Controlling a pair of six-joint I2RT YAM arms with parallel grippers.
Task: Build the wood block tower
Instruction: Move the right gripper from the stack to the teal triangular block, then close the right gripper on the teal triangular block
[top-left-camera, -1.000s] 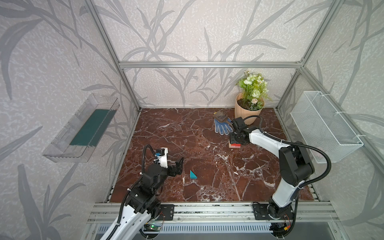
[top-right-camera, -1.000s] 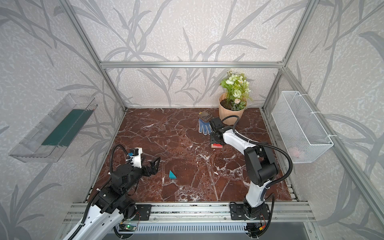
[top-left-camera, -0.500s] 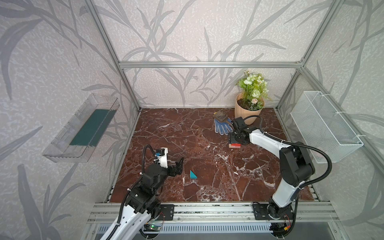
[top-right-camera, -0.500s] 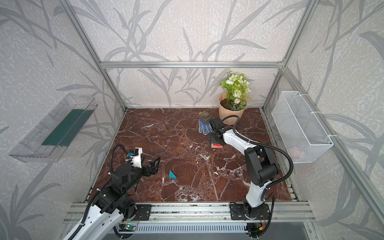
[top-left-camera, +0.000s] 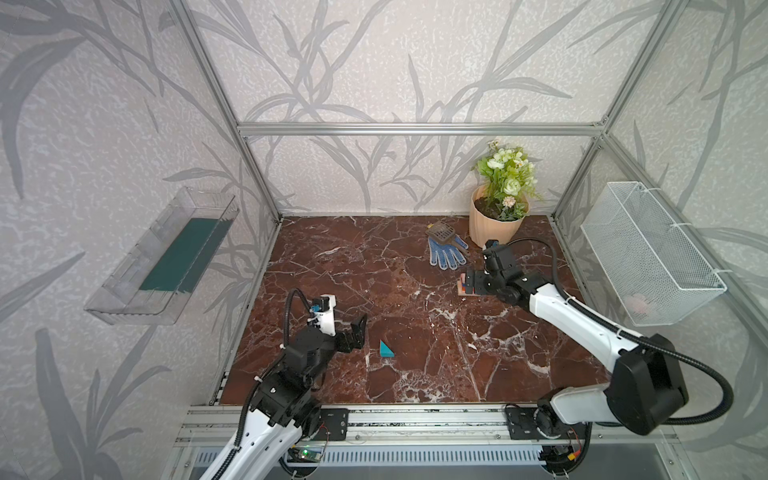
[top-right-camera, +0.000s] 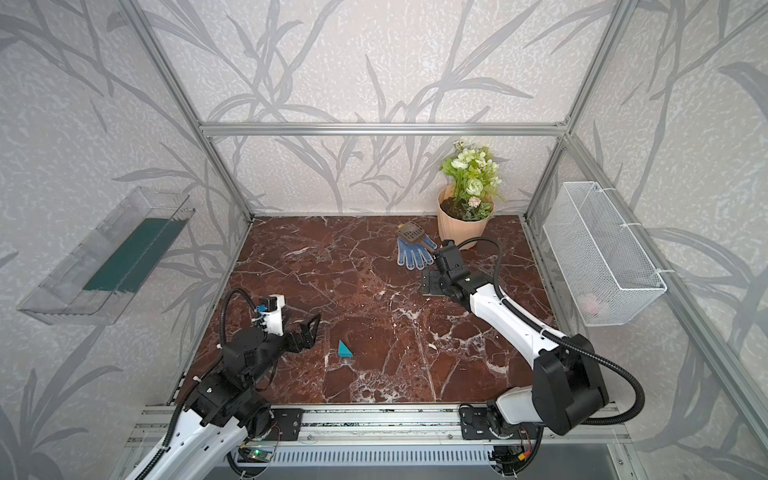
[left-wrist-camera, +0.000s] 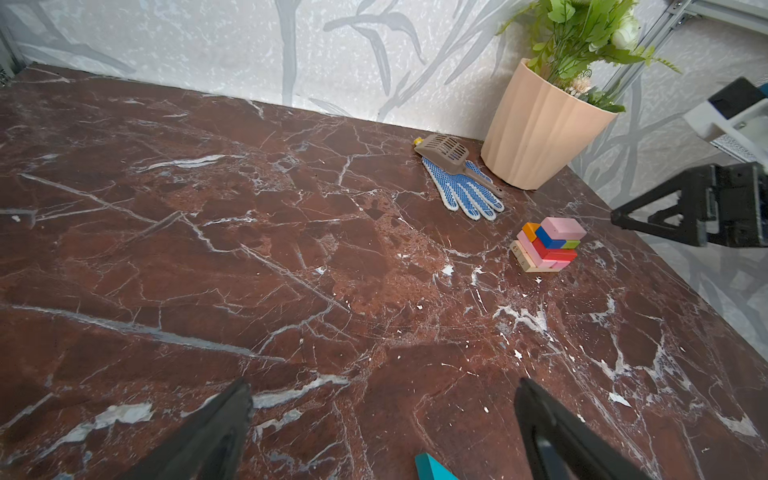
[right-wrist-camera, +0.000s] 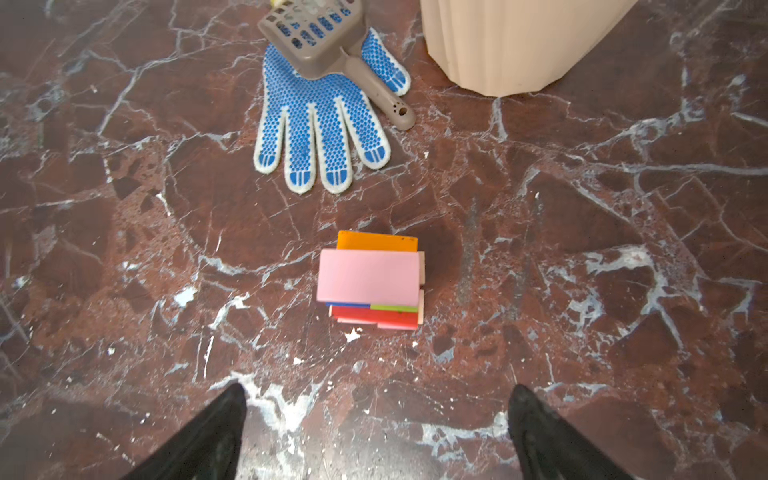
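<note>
R arm reaches from its base on the front rail far toward the back-right of the marble table (top-left-camera: 374, 266). Forearm is stretched out low and the wrist is bent so the R gripper (right-wrist-camera: 376, 392) looks down on the tower (right-wrist-camera: 368, 278). Its fingers (right-wrist-camera: 208, 432) are spread wide w/ nothing btwn them, and the tips are clear of the stack. In a top view the R gripper (top-left-camera: 468, 283) hides most of the tower (top-left-camera: 460, 287).

Tower, bottom up: tan base, pink, red, blue + lime side by side, orange at the rear, pink block flat on top. It stands near the peach flowerpot (top-left-camera: 492, 230) and the blue dotted glove (right-wrist-camera: 320, 116), apart from both. A brown scoop (right-wrist-camera: 316, 37) lies across the glove.

L arm is folded close over its base at front-left, elbow up, forearm short and low. L gripper (left-wrist-camera: 384, 386) points across the table toward the tower. Its fingers (left-wrist-camera: 208, 432) are spread wide and empty. Teal wedge (top-left-camera: 385, 350) lies on the table just in front of the L gripper, untouched and well apart from the tower. Only a corner of it (left-wrist-camera: 432, 467) shows in the L wrist view.
</note>
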